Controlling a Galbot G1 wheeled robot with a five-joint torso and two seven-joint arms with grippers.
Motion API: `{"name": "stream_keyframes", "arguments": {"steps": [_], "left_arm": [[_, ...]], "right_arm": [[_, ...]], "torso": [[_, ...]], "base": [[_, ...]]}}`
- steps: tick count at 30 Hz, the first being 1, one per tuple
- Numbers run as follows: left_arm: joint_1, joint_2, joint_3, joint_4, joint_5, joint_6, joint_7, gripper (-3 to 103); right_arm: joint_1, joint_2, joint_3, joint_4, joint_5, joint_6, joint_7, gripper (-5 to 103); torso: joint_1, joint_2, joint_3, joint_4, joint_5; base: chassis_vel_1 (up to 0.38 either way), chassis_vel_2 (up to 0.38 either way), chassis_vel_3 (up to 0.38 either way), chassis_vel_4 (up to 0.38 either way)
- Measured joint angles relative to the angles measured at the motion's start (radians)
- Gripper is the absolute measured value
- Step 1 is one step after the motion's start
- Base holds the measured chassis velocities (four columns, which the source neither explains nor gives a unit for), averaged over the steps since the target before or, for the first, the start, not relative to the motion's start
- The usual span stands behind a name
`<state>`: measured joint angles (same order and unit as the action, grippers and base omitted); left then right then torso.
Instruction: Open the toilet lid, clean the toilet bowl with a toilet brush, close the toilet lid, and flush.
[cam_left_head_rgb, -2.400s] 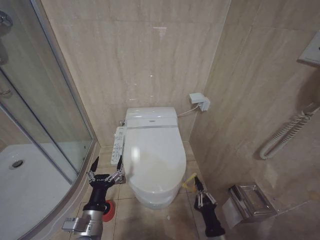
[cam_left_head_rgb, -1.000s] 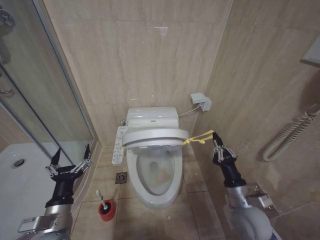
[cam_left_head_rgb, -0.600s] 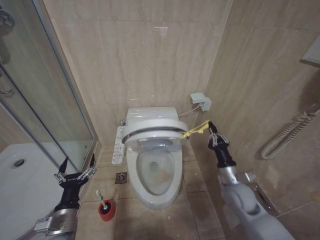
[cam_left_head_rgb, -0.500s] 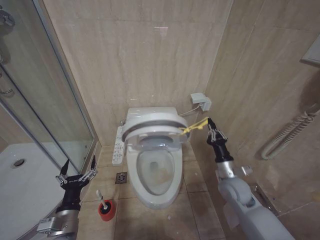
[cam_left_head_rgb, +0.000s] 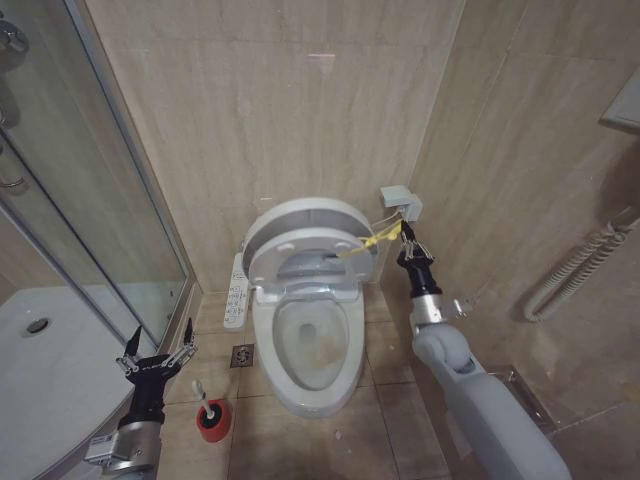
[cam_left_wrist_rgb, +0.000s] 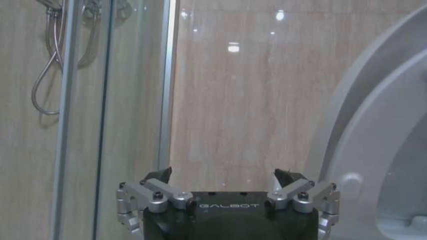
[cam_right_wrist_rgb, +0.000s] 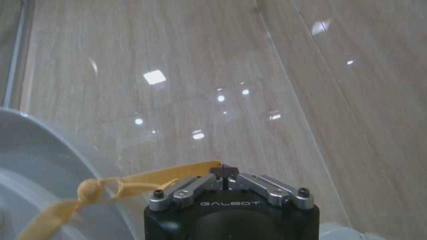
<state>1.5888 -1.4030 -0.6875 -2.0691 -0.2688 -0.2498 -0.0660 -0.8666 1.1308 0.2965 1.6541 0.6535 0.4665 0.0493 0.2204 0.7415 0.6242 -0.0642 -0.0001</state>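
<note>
Pulling the yellow loop (cam_left_head_rgb: 362, 243), the right pincer (cam_left_head_rgb: 405, 240) is clamped on it beside the wall socket, and the toilet lid (cam_left_head_rgb: 305, 238) is standing steeper than half a second ago, but still only partway raised. The toilet bowl (cam_left_head_rgb: 308, 345) is lying exposed, brownish staining inside. The toilet brush (cam_left_head_rgb: 205, 404) is sitting in its red holder on the floor, beside the left pincer (cam_left_head_rgb: 156, 357), which is hovering spread wide. The right wrist view is showing the knotted loop (cam_right_wrist_rgb: 100, 190) pinched between closed fingertips.
</note>
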Motion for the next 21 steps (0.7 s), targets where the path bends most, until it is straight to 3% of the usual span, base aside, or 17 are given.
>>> {"name": "stream_keyframes", "arguments": {"steps": [9,21], "left_arm": [[-0.008,0.021,-0.041,0.024,-0.013,0.002,0.000,100],[-0.005,0.006,-0.035,0.028,-0.014,-0.002,-0.001,100]], "right_arm": [[0.221,0.050,-0.057,-0.219,0.015,0.000,-0.019,0],[0.330,0.092,-0.075,-0.423,0.016,0.005,-0.066,0]], "torso": [[0.000,0.000,0.000,0.0004,-0.0001],[0.000,0.000,0.000,0.0002,-0.0001]], "base": [[0.000,0.000,0.000,0.000],[0.000,0.000,0.000,0.000]]}}
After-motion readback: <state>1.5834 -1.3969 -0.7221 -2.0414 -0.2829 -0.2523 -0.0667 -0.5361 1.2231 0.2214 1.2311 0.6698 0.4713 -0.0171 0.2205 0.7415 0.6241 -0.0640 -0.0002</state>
